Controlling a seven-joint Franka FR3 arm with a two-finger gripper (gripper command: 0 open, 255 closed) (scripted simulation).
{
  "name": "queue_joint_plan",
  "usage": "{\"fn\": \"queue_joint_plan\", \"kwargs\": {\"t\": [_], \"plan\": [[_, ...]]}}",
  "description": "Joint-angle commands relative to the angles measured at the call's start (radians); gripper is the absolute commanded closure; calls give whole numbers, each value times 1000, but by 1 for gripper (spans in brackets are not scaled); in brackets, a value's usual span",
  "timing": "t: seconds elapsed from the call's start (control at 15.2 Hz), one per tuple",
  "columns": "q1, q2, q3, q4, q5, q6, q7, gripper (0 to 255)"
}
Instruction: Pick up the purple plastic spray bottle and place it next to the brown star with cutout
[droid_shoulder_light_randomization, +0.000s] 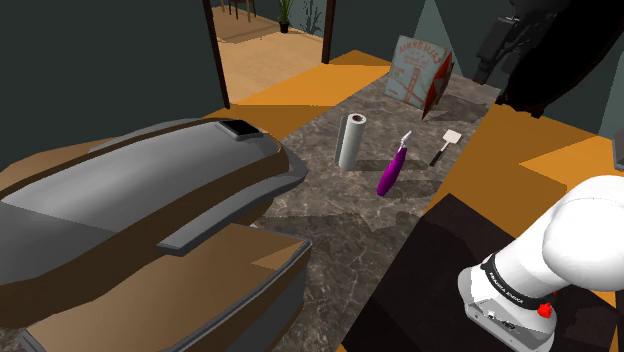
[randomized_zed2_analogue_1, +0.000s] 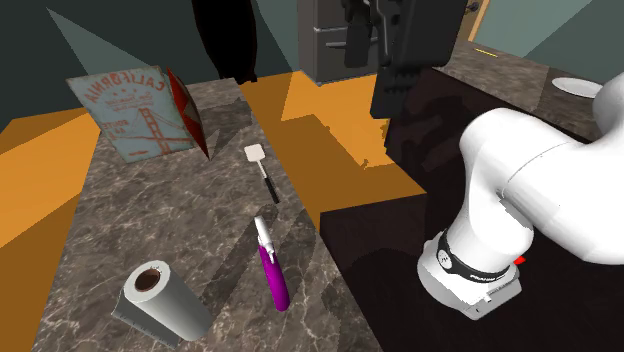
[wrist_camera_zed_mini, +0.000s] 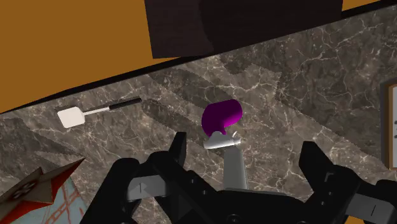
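On the marble counter (droid_shoulder_light_randomization: 340, 220), purple spray bottle (wrist_camera_zed_mini: 221, 116) stands upright (pale nozzle) below the gripper (wrist_camera_zed_mini: 247, 153), fingers (wrist_camera_zed_mini: 178, 149) spread, grasping nothing.

Glossy purple bottle (droid_shoulder_light_randomization: 389, 172), veined marble counter (droid_shoulder_light_randomization: 340, 215)

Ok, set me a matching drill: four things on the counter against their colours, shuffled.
1 bottle
2 roll
3 spatula
4 book

A white head, black handle
B bridge picture, red cover
C purple
D grey, brown core

Pairs: 1-C, 2-D, 3-A, 4-B
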Motion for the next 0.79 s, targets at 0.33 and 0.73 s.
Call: {"fn": "queue_joint_plan", "kwargs": {"t": [0.33, 0.73], "plan": [[-43, -61, 86, -208, 23, 185, 185, 0], [-90, -58, 206, -404, 53, 422, 413, 0]]}}
